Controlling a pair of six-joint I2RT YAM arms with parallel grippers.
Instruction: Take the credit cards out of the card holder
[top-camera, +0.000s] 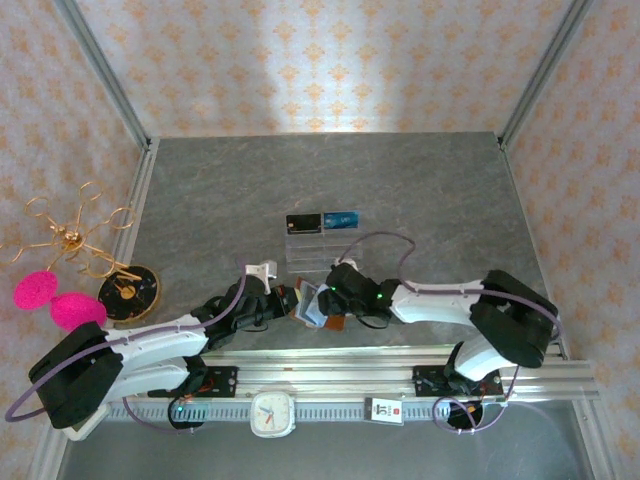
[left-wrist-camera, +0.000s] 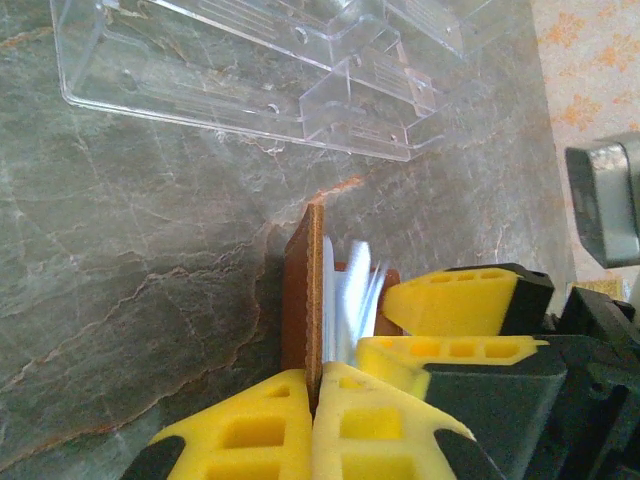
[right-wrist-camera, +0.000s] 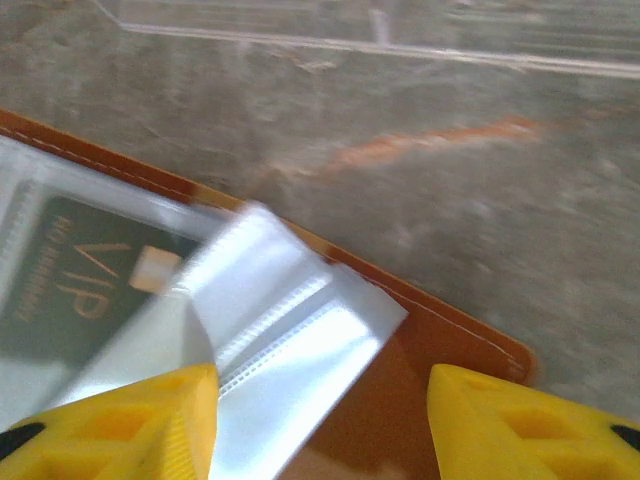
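Observation:
The card holder (top-camera: 300, 305) is a brown leather wallet, spread open and held on edge just above the table. My left gripper (left-wrist-camera: 315, 385) is shut on its left flap (left-wrist-camera: 300, 290). Pale white plastic card sleeves (left-wrist-camera: 355, 295) fan out from its inside. In the right wrist view these sleeves (right-wrist-camera: 290, 340) lie over the brown lining (right-wrist-camera: 420, 390), beside a dark card marked VIP (right-wrist-camera: 80, 280) under a clear sleeve. My right gripper (right-wrist-camera: 320, 430) is open and straddles the pale sleeves. Its left finger (right-wrist-camera: 150, 420) is at their edge, and its right finger (right-wrist-camera: 520, 420) stands apart over the leather.
A clear acrylic tiered stand (top-camera: 320, 245) sits just behind the wallet with a black card (top-camera: 303, 222) and a blue card (top-camera: 341, 219) on it. At the left stand a gold wire ornament (top-camera: 75, 235), pink pompoms (top-camera: 55, 300) and a black disc (top-camera: 128, 292). A white clock (top-camera: 272, 413) lies by the rail.

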